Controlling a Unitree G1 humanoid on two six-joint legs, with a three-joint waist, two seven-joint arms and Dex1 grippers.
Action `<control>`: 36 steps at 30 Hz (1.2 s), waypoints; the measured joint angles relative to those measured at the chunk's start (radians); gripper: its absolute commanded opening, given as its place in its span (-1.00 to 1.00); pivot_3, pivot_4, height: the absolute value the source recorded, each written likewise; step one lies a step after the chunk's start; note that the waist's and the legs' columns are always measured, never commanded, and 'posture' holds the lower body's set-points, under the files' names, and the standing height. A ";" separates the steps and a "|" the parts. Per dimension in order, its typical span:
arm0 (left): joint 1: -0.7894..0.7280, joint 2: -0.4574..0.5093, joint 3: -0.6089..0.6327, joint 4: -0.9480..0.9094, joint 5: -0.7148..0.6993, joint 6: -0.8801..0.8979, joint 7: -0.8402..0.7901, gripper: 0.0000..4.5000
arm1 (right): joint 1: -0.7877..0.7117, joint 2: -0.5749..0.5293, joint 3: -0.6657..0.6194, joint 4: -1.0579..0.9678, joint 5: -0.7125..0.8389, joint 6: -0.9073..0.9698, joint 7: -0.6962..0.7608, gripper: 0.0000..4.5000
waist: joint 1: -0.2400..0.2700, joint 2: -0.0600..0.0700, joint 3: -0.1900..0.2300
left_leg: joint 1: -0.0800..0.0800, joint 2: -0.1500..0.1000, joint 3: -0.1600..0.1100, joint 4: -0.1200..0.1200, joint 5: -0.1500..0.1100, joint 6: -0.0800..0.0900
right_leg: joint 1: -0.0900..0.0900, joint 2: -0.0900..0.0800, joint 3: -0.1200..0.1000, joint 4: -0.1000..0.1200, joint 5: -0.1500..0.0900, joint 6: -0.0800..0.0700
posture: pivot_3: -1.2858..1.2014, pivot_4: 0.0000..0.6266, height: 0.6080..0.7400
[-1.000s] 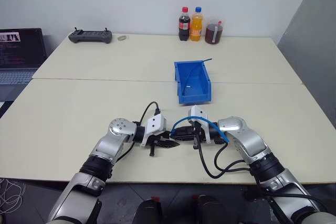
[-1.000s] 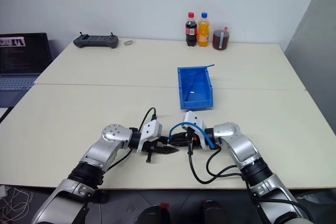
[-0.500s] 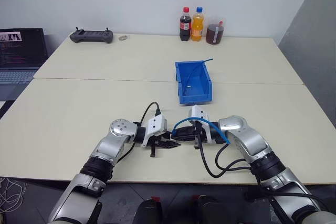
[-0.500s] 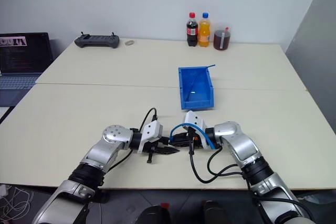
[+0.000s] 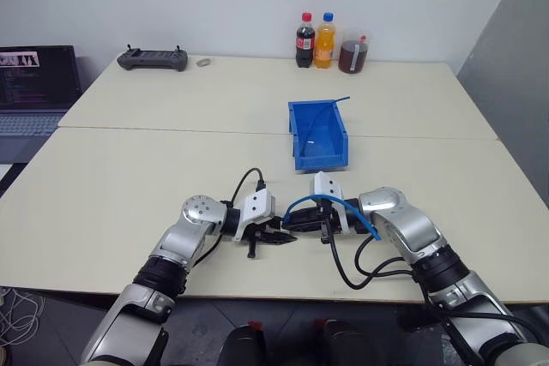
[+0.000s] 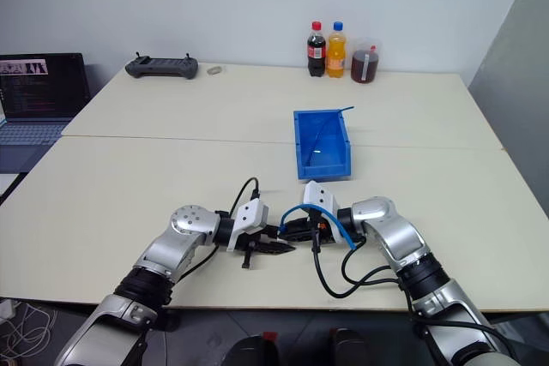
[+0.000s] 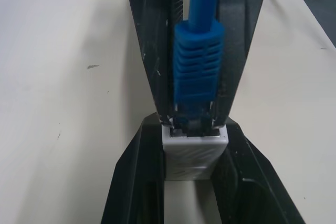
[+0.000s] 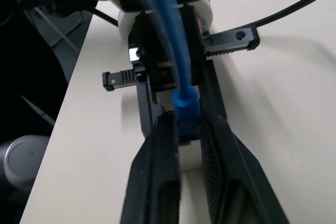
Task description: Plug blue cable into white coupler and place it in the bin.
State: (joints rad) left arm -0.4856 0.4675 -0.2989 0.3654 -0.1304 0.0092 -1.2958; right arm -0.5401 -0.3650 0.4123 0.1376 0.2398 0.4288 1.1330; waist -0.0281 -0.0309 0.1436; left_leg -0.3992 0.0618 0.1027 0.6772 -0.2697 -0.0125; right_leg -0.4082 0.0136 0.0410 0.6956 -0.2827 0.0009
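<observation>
Lower centre of frame: left gripper (image 6: pixel 276 248) and right gripper (image 6: pixel 290 231) tip to tip, blue cable (image 6: pixel 302 209) arching above; bin (image 6: pixel 322 145) mid-frame on desk (image 6: pixel 129 169); bottles (image 6: pixel 327 38) upper centre.

Two cream tables (image 5: pixel 129 177) pushed together. On them: the bin (image 5: pixel 317 135) mid-table, cola bottle (image 5: pixel 304 40), orange soda bottle (image 5: pixel 323 40), brown-drink jar (image 5: pixel 351 54), black controller (image 5: pixel 153 59), small grey thing (image 5: pixel 202 63), maybe tape. Laptop (image 5: pixel 36 87) at left edge.
</observation>
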 measured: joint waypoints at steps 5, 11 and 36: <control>0.000 0.002 0.000 0.001 0.002 0.000 0.002 -0.64 | 0.004 0.000 0.000 0.000 0.008 0.000 0.020 0.17 | 0.000 0.000 0.000 | 0.001 0.001 -0.001 0.000 0.000 0.000 | 0.001 0.000 0.000 0.000 0.000 0.000 | 0.03 -0.52 1.00; -0.001 0.008 0.012 -0.001 0.004 -0.010 0.001 -0.64 | 0.040 -0.032 -0.023 0.018 0.016 0.090 -0.003 0.37 | -0.001 0.000 0.000 | 0.001 0.001 -0.001 0.000 0.000 0.000 | 0.000 -0.001 0.000 0.000 0.000 -0.001 | 0.03 -0.52 1.00; 0.034 -0.001 0.055 -0.078 -0.034 0.057 0.062 -0.64 | 0.090 -0.053 -0.196 -0.329 0.176 0.356 -0.146 0.37 | -0.004 -0.001 0.004 | -0.003 0.002 -0.002 -0.001 0.000 0.000 | -0.003 -0.001 -0.001 0.000 -0.002 0.001 | 0.03 -0.52 1.00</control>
State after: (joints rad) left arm -0.4513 0.4667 -0.2440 0.2873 -0.1649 0.0658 -1.2333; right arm -0.4505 -0.4182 0.2164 -0.1914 0.4159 0.7850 0.9873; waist -0.0318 -0.0317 0.1480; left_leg -0.4022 0.0635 0.1005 0.6757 -0.2698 -0.0128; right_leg -0.4113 0.0128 0.0401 0.6954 -0.2849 0.0021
